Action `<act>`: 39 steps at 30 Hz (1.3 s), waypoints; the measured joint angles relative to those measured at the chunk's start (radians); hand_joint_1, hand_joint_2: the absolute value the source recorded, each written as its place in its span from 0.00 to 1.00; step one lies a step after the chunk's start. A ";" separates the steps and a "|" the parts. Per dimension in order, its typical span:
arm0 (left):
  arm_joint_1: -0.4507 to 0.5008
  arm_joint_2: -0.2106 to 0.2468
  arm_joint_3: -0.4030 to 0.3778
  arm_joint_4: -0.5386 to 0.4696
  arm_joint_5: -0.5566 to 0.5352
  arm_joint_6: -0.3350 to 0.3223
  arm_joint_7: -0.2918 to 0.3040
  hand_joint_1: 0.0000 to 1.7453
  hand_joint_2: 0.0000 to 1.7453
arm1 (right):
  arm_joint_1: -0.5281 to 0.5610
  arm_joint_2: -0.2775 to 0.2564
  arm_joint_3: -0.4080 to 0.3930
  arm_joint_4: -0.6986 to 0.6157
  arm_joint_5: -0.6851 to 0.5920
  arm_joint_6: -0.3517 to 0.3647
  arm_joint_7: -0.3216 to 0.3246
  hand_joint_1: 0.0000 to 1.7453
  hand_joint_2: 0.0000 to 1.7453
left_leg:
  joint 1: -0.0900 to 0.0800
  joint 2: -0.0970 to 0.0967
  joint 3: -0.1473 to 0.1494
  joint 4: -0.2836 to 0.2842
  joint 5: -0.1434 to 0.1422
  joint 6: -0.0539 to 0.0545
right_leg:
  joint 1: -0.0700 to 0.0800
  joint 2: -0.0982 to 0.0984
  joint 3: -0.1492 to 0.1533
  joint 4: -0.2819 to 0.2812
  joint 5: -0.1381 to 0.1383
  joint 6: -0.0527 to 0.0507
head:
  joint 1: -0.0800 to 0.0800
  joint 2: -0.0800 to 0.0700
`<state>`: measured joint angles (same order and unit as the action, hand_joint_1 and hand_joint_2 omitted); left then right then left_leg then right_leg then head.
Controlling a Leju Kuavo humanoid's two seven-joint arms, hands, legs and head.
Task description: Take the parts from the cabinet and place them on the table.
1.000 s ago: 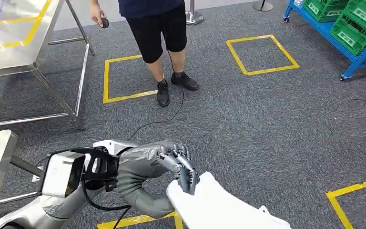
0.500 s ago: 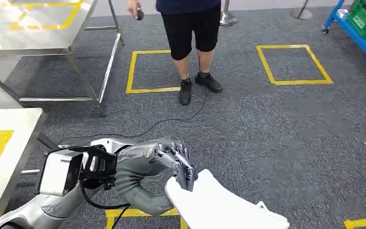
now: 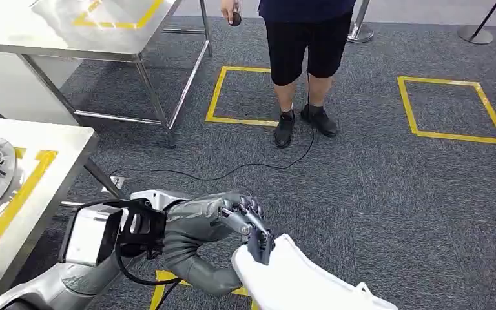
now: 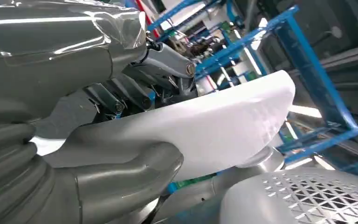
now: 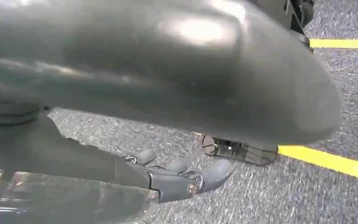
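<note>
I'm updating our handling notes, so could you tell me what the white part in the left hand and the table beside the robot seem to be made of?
White part: probably moulded plastic; smooth, matte, evenly white, with rounded edges. The left hand grips its edge.
Table: looks like brushed steel or similar metal; pale, softly reflective top marked with yellow tape.
</note>
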<state>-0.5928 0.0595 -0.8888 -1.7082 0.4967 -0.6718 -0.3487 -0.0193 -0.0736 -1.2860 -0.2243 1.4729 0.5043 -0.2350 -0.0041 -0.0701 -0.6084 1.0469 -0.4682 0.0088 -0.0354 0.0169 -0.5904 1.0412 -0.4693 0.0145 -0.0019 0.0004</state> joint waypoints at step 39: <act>0.012 0.001 0.002 0.016 -0.040 0.008 -0.015 0.99 1.00 | 0.013 -0.004 -0.011 0.038 -0.005 -0.016 -0.002 0.00 0.00 | 0.004 0.066 -0.166 0.315 -0.117 -0.006 | 0.011 -0.054 -0.006 0.002 -0.002 -0.011 | -0.010 0.000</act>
<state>-0.5810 0.0603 -0.8869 -1.6922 0.4562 -0.6634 -0.3635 -0.0064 -0.0778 -1.2970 -0.1865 1.4675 0.4883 -0.2369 -0.0002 -0.0042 -0.7744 1.3618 -0.5854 0.0028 -0.0245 -0.0368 -0.5964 1.0430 -0.4716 0.0033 -0.0122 0.0004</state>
